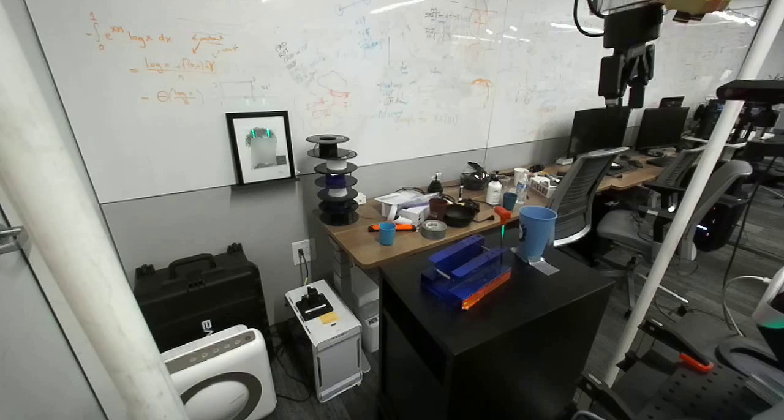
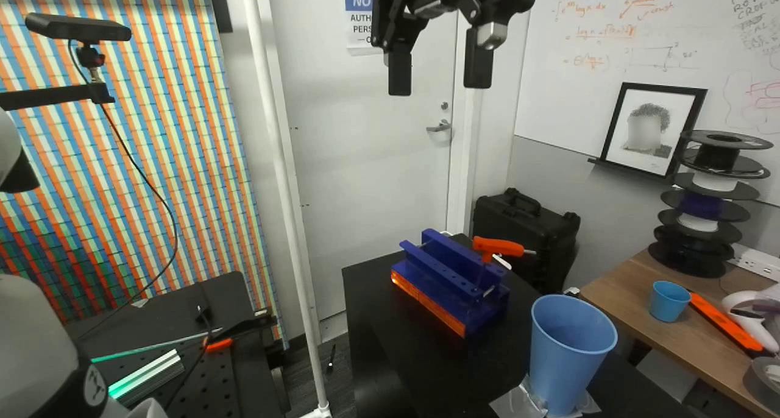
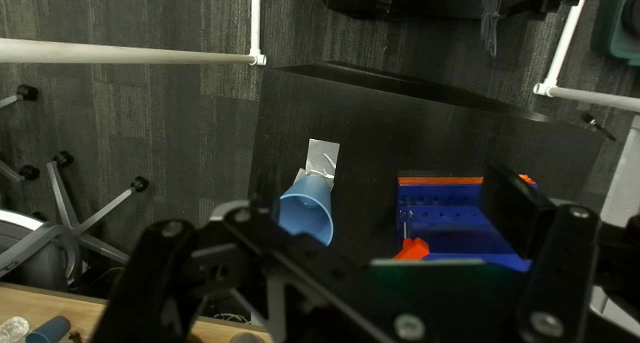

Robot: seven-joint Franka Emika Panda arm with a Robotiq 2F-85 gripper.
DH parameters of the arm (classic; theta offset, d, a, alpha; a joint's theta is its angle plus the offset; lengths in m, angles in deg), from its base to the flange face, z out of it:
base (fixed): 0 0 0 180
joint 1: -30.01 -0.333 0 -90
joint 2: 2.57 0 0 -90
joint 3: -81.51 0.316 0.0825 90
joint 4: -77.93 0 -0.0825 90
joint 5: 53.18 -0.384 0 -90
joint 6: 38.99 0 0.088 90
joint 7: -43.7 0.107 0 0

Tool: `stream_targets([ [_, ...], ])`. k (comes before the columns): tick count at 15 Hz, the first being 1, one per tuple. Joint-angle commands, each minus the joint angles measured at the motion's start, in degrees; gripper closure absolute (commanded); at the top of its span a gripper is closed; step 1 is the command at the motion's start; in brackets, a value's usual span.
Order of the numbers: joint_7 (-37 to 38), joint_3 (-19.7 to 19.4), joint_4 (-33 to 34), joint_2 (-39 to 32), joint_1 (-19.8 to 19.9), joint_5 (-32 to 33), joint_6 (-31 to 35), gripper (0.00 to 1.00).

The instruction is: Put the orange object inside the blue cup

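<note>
The orange object (image 1: 503, 215) is a T-handled tool in the dark blue rack (image 1: 456, 279), handle up, in both exterior views. The handle (image 2: 498, 247) stands at the rack's end in an exterior view; the wrist view shows part of the handle (image 3: 414, 248) and a thin metal shaft. The light-blue cup (image 2: 567, 363) stands upright, taped down, beside the rack; its inside looks empty in the wrist view (image 3: 302, 215). My gripper (image 2: 439, 86) is open and empty, high above the rack and cup. It also shows raised in an exterior view (image 1: 625, 100).
Rack and cup stand on a black cabinet (image 1: 490, 328). A wooden desk (image 1: 361, 251) beside it holds a small blue cup (image 1: 386, 232), a tape roll (image 1: 433, 229) and a spool stack (image 1: 337, 181). White poles (image 2: 286, 192) stand near the cabinet.
</note>
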Motion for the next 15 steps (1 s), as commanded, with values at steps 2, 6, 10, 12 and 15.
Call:
stream_targets([
  [2,3.33,-0.26,0.3,-4.46,-1.59,-1.9,5.83,0.0],
  [6,6.97,0.7,0.64,-12.15,-2.93,-4.79,18.89,0.0],
  [10,14.57,2.15,0.72,-21.2,-3.27,-6.54,33.35,0.0],
  [12,17.83,2.38,1.04,-25.73,-3.54,-8.14,39.28,0.0],
  [15,21.37,2.7,1.38,-30.97,-4.08,-9.24,44.17,0.0],
])
